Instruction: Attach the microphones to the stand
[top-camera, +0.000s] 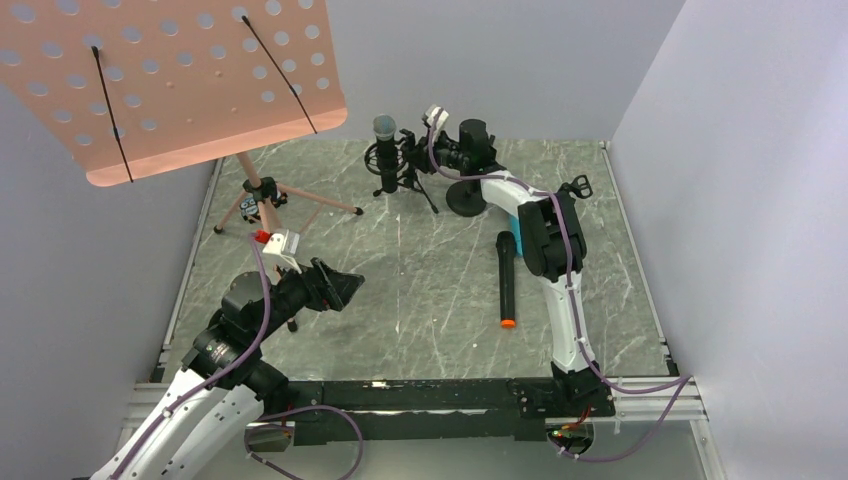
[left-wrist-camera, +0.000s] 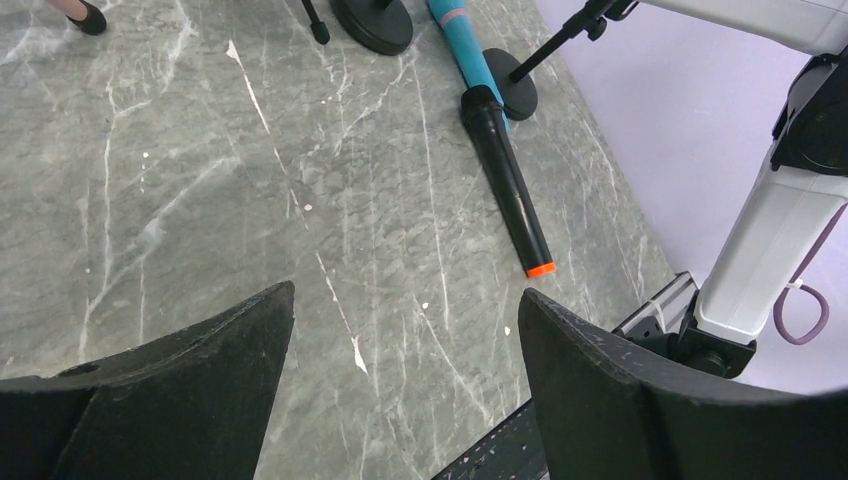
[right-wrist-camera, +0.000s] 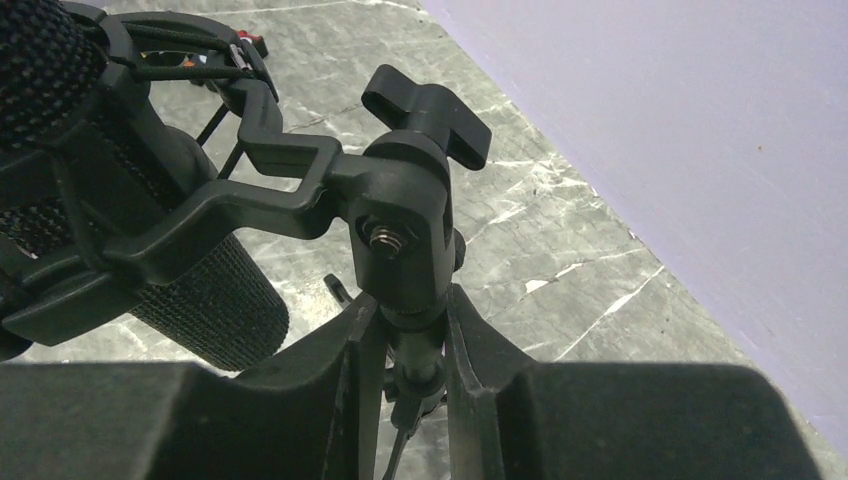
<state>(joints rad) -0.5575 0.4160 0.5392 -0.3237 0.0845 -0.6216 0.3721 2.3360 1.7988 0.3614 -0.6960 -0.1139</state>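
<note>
The right end effector (right-wrist-camera: 411, 335) is pinching the thin post of the small microphone stand (right-wrist-camera: 405, 225) just under its swivel joint, one finger pressed against each side. The stand sits near the back of the tabletop (top-camera: 420, 300). The microphone with the silver mesh head (top-camera: 385, 150) stands upright in the stand's cradle (right-wrist-camera: 215, 205), head up.

The left end effector (top-camera: 343, 290) hangs over the near left part of the tabletop with its fingers spread wide and nothing between them.

The all-black microphone with the orange end (top-camera: 507, 288) lies flat to the right of centre, with its orange tip pointing toward the near edge. The blue microphone (left-wrist-camera: 457, 38) lies just behind it, beside a round black base (left-wrist-camera: 372, 22). The two seem to touch at the black one's head, though the angle leaves that unsure. A pink music stand (top-camera: 200, 80) fills the back left corner.
</note>
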